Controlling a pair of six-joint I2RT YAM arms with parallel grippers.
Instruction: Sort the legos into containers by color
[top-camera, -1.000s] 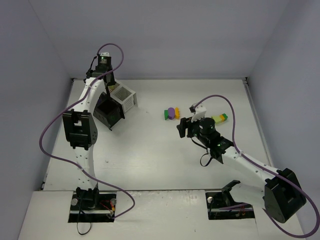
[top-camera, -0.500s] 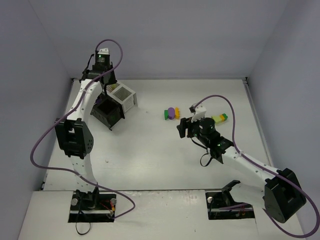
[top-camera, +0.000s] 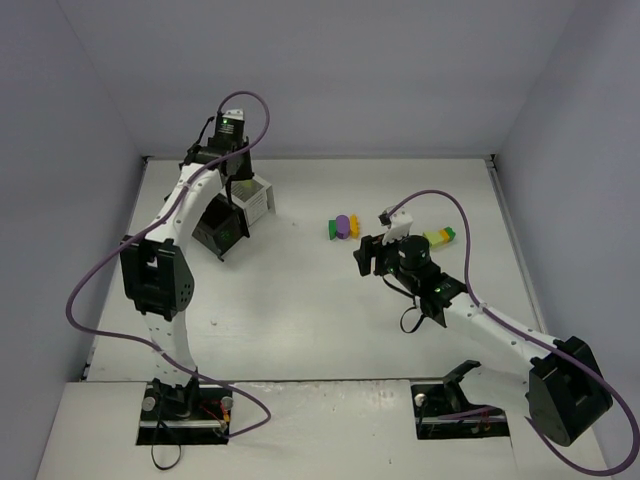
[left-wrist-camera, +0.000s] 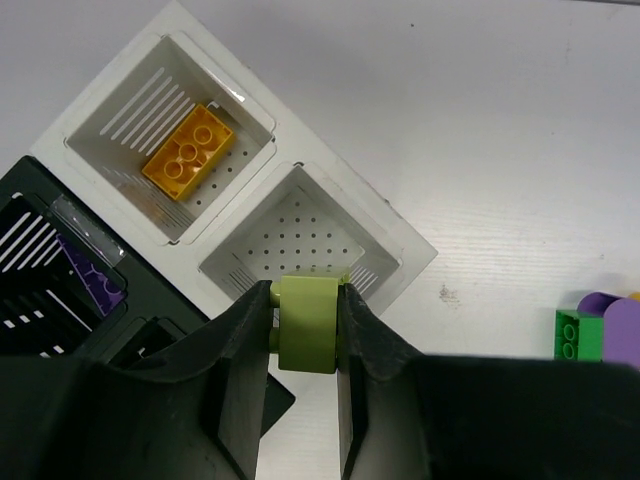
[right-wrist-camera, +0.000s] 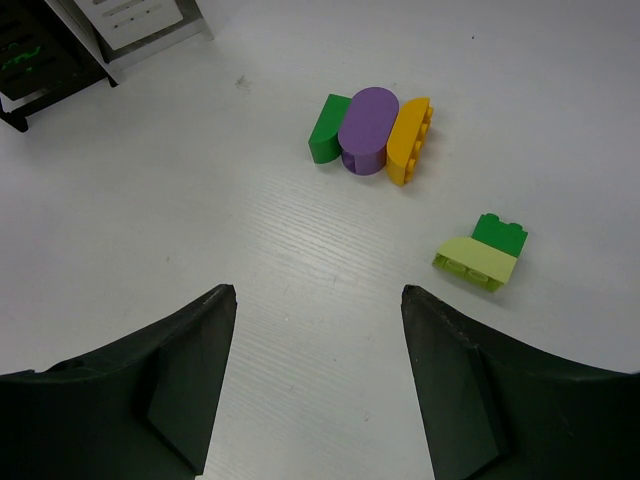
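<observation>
My left gripper (left-wrist-camera: 305, 300) is shut on a lime-green lego (left-wrist-camera: 308, 322) and holds it over the near rim of an empty white bin (left-wrist-camera: 300, 235). The other white bin (left-wrist-camera: 120, 130) holds an orange-yellow lego (left-wrist-camera: 188, 152). A black bin (left-wrist-camera: 40, 250) holds a purple lego (left-wrist-camera: 95, 275). In the top view the left gripper (top-camera: 238, 183) hangs over the containers (top-camera: 252, 200). My right gripper (right-wrist-camera: 318, 300) is open and empty above the table. Ahead of it lie a dark green lego (right-wrist-camera: 326, 128), a purple lego (right-wrist-camera: 368, 130) and an orange-yellow lego (right-wrist-camera: 408, 140) side by side. A lime-green lego (right-wrist-camera: 475, 262) touches a dark green one (right-wrist-camera: 499, 232).
The table is walled on the left, back and right. The three-lego group (top-camera: 343, 227) lies mid-table and the lime and green pair (top-camera: 440, 237) to its right. The right arm (top-camera: 470, 315) stretches from the near right toward the middle.
My left gripper has swung to the right, from the back-left side of the bins to over the white bin, still holding the lime-green lego. The right arm has not moved.
</observation>
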